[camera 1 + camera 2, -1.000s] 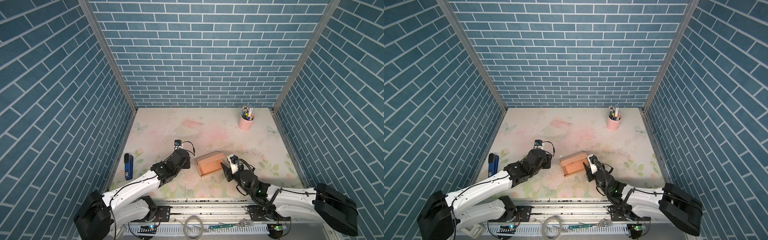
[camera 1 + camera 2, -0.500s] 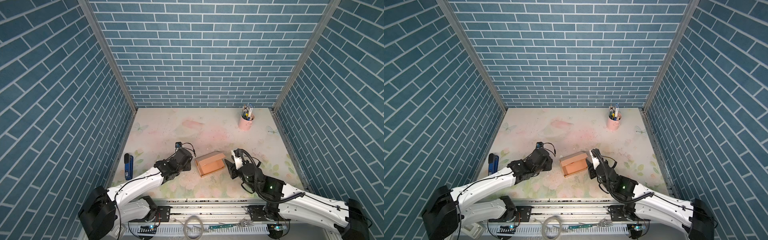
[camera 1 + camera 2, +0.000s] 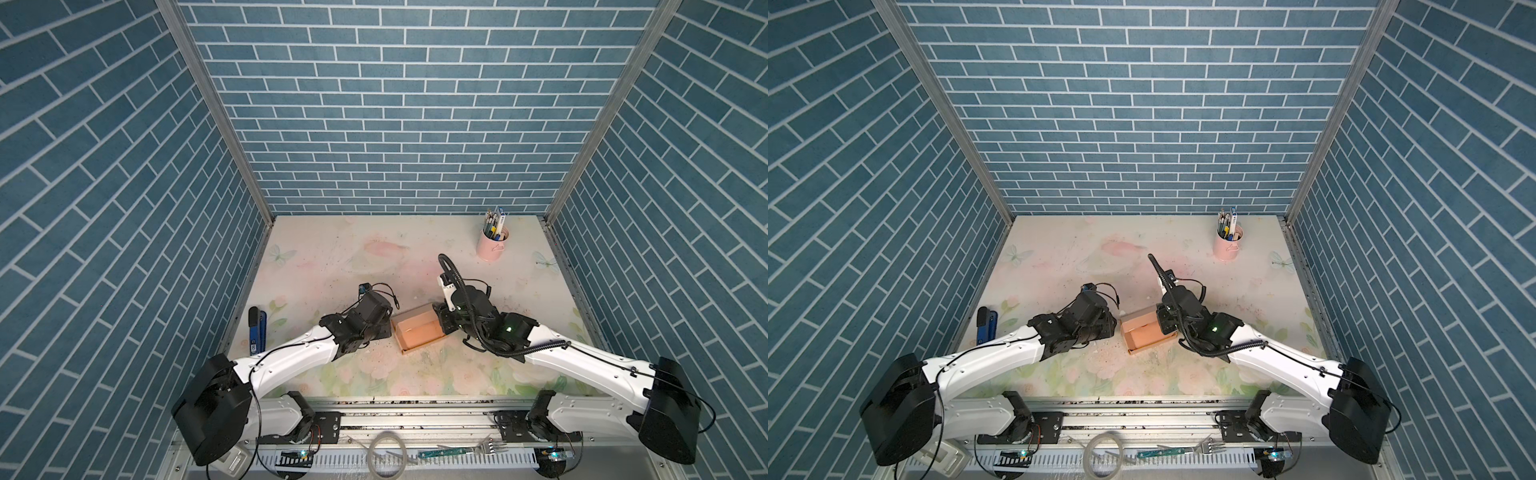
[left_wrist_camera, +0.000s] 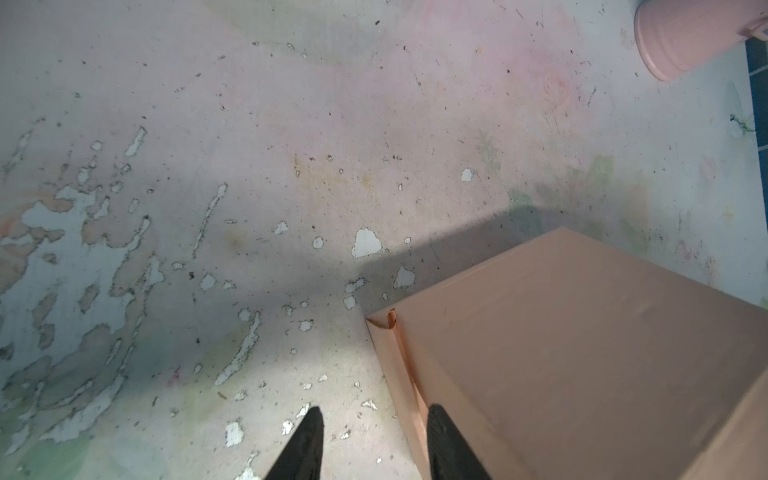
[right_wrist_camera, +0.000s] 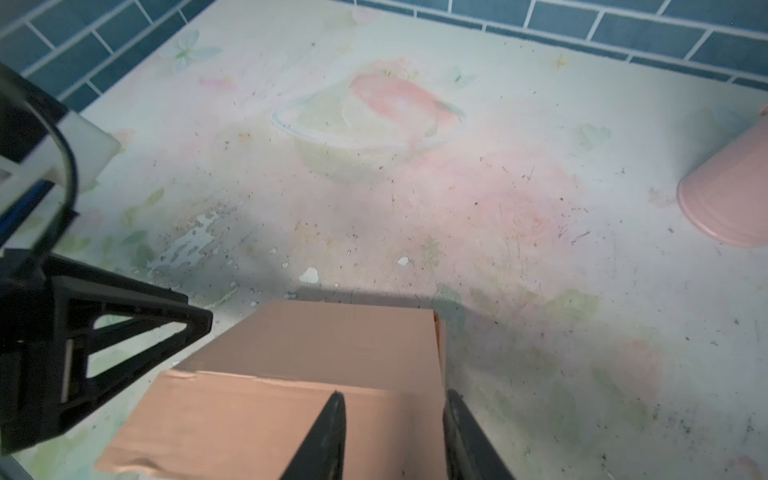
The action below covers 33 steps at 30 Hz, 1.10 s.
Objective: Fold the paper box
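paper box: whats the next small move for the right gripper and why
Probably close the right gripper on the end wall of the paper box: its jaws straddle that wall with a gap, and the left gripper straddles the opposite end.

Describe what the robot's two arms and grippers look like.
The left arm and right arm have white shells with black joints and bulky black shoulder housings. A ribbed black cable loops over the right wrist, where a green light glows; a thin black wire runs along the left. The left gripper and right gripper each have two tapered black fingers.
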### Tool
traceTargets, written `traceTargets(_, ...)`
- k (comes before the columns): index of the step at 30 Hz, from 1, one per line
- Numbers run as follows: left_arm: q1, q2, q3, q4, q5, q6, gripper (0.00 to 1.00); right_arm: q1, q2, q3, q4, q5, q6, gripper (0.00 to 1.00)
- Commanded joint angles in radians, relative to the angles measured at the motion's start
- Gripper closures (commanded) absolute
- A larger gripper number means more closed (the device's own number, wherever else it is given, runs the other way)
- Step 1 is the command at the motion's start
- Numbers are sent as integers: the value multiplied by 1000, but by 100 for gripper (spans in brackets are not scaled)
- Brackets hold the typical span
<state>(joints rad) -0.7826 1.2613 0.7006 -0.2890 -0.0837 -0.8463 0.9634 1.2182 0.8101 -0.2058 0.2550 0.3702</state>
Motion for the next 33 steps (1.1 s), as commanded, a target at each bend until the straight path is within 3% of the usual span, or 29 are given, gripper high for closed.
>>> traceTargets(1,5,8,13,14,7,-5,57,-2,21,-15,-2,-27,23,61)
traceTargets(9,5,35,29,1,0,6,56,-4,-7,-125,27,-42,76,63)
traceTargets(20,5,53,14,11,21,-19,56,-9,-3,-117,36,-40,75,64)
traceTargets(28,5,70,2,18,25,-43,58,-135,-72,-122,33,-105,86,64)
traceTargets(33,-2,100,9,-6,9,-53,64,-239,-92,-155,27,-137,133,64)
